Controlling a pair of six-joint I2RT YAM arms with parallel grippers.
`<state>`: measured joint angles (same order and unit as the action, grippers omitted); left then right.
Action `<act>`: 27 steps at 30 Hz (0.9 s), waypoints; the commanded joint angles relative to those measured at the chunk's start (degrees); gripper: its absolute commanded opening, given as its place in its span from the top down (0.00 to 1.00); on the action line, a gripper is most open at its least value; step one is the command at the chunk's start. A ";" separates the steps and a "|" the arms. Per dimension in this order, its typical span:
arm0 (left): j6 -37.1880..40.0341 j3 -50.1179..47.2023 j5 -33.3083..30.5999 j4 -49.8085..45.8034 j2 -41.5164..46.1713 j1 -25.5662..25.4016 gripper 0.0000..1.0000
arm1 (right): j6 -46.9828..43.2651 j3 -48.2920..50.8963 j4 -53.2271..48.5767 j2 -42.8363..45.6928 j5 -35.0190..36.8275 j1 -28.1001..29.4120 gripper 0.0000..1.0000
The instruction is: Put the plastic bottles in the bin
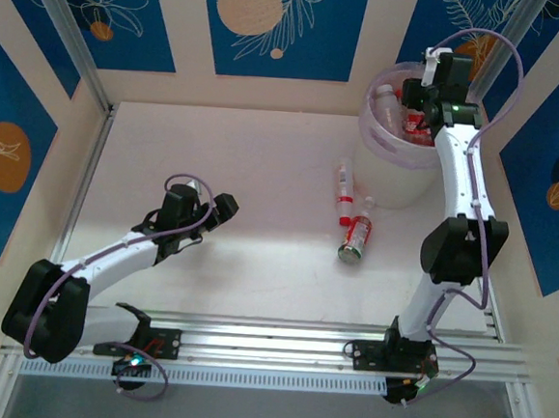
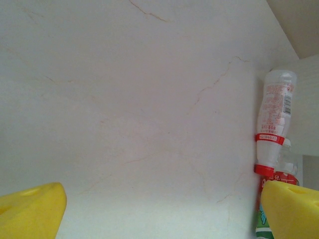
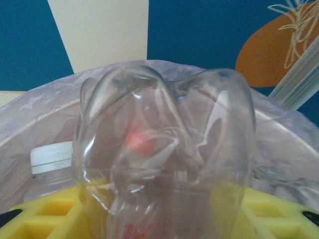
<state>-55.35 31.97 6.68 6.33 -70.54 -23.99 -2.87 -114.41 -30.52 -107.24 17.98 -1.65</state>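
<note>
My right gripper (image 1: 431,85) hangs over the bin (image 1: 398,180), letting go of a clear plastic bottle (image 3: 164,144) whose base fills the space between the yellow fingers (image 3: 40,219). The right gripper (image 3: 164,211) is just above the bin's rim (image 3: 40,109). Inside the bin lie a white-capped bottle (image 3: 50,158) and a red-labelled one (image 1: 418,123). On the table left of the bin lie a red-labelled bottle (image 1: 345,190) and a green-labelled one (image 1: 356,240). My left gripper (image 1: 223,208) is open and empty over bare table. That gripper (image 2: 164,209) sees the red-labelled bottle (image 2: 273,117) far right.
Blue and cream patterned walls close the table at the back and sides. A metal rail (image 1: 278,345) runs along the near edge by the arm bases. Bare tabletop (image 1: 263,169) lies between my left gripper and the two bottles.
</note>
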 commanded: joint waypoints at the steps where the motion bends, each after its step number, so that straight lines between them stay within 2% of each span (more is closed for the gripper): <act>1: 0.77 0.13 -1.54 -1.04 1.02 0.39 0.00 | 0.91 -2.35 -2.10 -2.11 -1.53 -0.37 0.43; 5: 0.87 0.14 -1.64 -1.23 0.95 0.44 0.00 | 1.51 -3.52 -3.62 -4.30 -1.55 -0.11 0.38; 10: 1.08 0.15 -1.74 -1.21 0.68 0.46 0.00 | 1.82 -6.65 -6.31 -4.57 -2.41 -0.11 0.23; 13: 0.96 0.03 -1.67 -0.77 0.28 0.41 0.00 | 1.91 -9.53 -8.61 -3.64 -3.68 -0.11 0.18; 19: 0.26 -0.57 -1.09 0.75 -0.46 0.44 0.00 | 3.11 -17.72 -17.47 -1.26 -7.58 -0.02 0.17; 27: 0.19 -1.54 -1.13 1.26 0.13 0.43 0.00 | 5.56 -17.18 -20.45 1.16 -3.07 -3.12 0.23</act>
<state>-55.37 31.03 5.87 6.76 -70.70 -23.99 0.73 -131.37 -48.23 -107.11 13.15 -3.01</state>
